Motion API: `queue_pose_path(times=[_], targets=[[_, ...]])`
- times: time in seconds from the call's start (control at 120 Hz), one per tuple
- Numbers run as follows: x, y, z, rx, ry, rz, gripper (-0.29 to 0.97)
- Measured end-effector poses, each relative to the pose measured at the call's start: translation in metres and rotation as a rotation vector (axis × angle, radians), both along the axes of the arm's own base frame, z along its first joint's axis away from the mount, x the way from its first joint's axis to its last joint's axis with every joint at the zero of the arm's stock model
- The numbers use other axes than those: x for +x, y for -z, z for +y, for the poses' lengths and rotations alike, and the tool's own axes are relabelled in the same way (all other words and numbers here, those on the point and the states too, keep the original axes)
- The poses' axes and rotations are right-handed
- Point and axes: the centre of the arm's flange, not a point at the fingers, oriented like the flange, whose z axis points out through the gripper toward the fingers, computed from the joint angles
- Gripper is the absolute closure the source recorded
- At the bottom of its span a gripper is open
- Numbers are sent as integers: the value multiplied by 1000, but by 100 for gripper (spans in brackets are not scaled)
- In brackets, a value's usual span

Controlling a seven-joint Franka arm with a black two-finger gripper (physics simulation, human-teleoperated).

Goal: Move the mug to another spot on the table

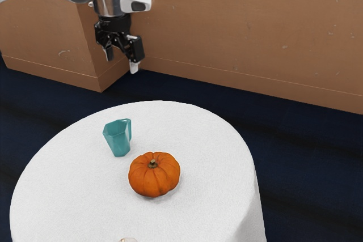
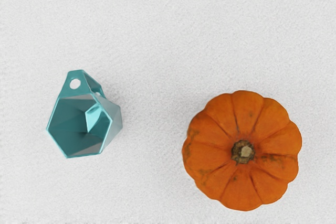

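At the exterior view's upper left, your black jaws hang well above the counter [image 1: 215, 140], spread apart with nothing between them. Lower down, the mug [image 1: 117, 137] stands upright on the round counter's matte white cloth. It is teal, glossy and faceted like a cut hexagon, and its angular handle [image 2: 79, 82] is pierced by a small hole. Near its right side, not touching it, sits a ribbed orange pumpkin [image 1: 154, 173] with a stubby tan stem [image 2: 243, 151].

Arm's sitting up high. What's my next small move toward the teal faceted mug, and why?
Probably lower the open black gripper down toward the teal faceted mug. The gripper hangs high above the white round table, holding nothing, and the mug stands upright, apart from the orange pumpkin.
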Motion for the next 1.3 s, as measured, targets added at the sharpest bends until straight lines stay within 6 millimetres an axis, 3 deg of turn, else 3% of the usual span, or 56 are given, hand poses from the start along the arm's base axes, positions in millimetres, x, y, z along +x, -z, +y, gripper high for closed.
queue_pose_path(times=[0.133,0.267,0.45,0.6,0.733,0.858,1.0,1.175,1.3], targets=[[2,8,16,2,-11,11,0],[20,37,25,18,45,44,0],[63,111,102,-2,128,89,0],[89,170,127,-20,264,97,0],[106,212,133,-32,377,87,0],[108,254,133,-54,462,79,0],[110,268,143,-102,419,20,0],[109,295,150,-84,315,62,0],[110,303,153,-74,245,71,0]])
